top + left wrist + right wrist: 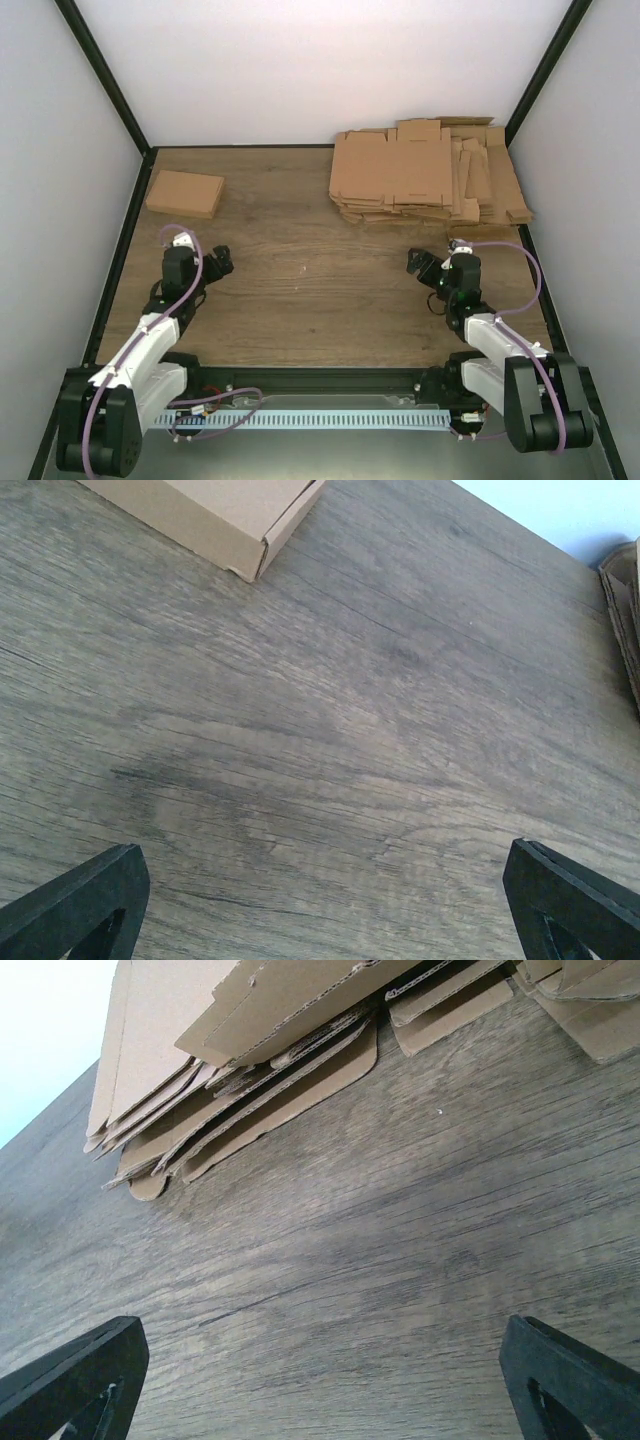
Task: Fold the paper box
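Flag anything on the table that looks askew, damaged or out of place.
The pile of cardboard sheets at the far right is untidy: sheets fan out, tabs and edges jutting past one another along its front and right side. The paper box at far left sits closed and looks intact.

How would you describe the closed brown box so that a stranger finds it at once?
On the wooden table, look to the far left corner, beyond the left gripper. The paper box lies there alone. Unlike the pile of flat cardboard sheets at the far right, it is one closed, shallow box.
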Motion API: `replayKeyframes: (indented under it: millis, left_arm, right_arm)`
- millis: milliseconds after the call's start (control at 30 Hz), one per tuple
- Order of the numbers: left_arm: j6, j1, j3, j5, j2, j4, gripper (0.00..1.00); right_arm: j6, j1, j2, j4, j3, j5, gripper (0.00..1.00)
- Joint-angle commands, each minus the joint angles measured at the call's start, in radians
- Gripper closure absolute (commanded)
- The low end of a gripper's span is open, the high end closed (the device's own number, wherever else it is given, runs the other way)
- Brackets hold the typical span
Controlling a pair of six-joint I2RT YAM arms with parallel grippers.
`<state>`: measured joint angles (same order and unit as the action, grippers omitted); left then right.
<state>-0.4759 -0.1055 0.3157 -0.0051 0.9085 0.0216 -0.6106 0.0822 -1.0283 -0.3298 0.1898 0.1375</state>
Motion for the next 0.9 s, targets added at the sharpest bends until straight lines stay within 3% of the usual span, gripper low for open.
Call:
replayKeyframes:
  millis: [0,233,433,633,867]
  left_arm:
    - [0.001,-0.003,0.002,-0.006,-0.013,0.010,0.00]
    - [0.011,-0.003,-0.011,0.050,-0.052,0.031,0.00]
    - [0.017,-0.004,-0.057,0.098,-0.127,0.072,0.00]
    - [0.016,-0.002,-0.051,0.085,-0.121,0.059,0.00]
    - [0.019,-0.003,-0.058,0.141,-0.120,0.085,0.00]
  right_arm:
    - [0.006,0.007,0.014,0.019,0.048,-0.031,0.00]
    - [0.027,0.007,0.028,0.079,0.089,-0.062,0.00]
    - [0.029,0.007,-0.007,0.172,0.283,-0.103,0.00]
    - [0.047,-0.015,-0.202,0.328,0.620,-0.055,0.00]
    - [0.088,-0.077,-0.445,0.449,0.902,0.055,0.00]
